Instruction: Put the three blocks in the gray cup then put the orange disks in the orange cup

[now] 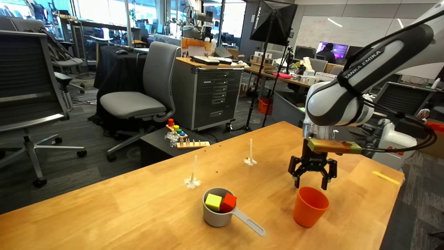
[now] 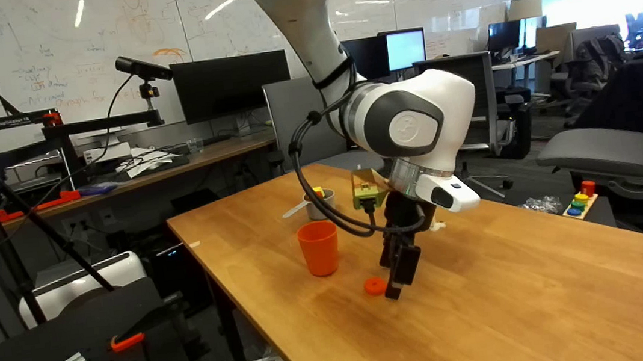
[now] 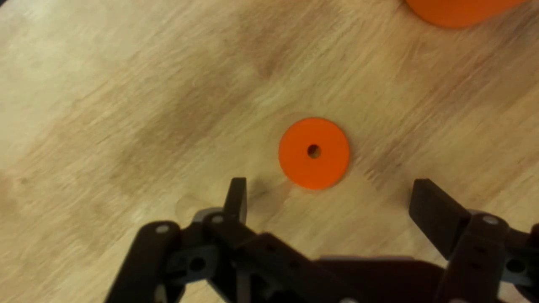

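A yellow-green block [image 1: 213,202] and a red block [image 1: 228,202] rest inside the gray cup [image 1: 216,219], whose handle points toward the orange cup [image 1: 309,213]. The third block is hidden or out of view. In the wrist view one orange disk [image 3: 299,168] with a small centre hole lies flat on the table, and the base of the orange cup [image 3: 461,11] shows at the top right. My gripper [image 3: 329,185] stands open low over the table, its fingers on either side of the disk and slightly short of it. Nothing is between them. The orange disk [image 2: 375,286] also shows beside the fingers in an exterior view.
Two thin upright pegs [image 1: 251,149] are fixed to the table beyond the gray cup. A yellow tape strip [image 1: 385,177] lies near the table's edge. Cables [image 2: 323,198] loop down from the arm. A low black stand with a peg toy [image 1: 193,144] adjoins the table.
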Tool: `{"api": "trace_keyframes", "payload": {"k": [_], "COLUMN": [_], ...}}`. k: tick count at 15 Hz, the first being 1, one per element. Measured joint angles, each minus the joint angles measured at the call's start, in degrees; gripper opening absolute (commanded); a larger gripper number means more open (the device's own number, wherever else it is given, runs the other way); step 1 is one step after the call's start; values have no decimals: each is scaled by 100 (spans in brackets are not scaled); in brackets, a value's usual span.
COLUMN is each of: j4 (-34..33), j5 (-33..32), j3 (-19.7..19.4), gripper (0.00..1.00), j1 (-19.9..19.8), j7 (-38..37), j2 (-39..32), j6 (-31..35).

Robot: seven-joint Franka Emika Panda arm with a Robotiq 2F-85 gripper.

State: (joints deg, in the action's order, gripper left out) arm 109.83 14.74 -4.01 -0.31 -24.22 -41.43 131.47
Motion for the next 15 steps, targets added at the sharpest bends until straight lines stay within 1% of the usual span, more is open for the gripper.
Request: {"api": "trace_keyframes", "payload": {"k": [5,15], "j4": [-134,-91], "j5": [280,828], "j3": [15,160], "gripper": [100,100], "j1": [-63,-130], "j7": [42,60], "j2": [-80,-78], "j6": [17,62]}}
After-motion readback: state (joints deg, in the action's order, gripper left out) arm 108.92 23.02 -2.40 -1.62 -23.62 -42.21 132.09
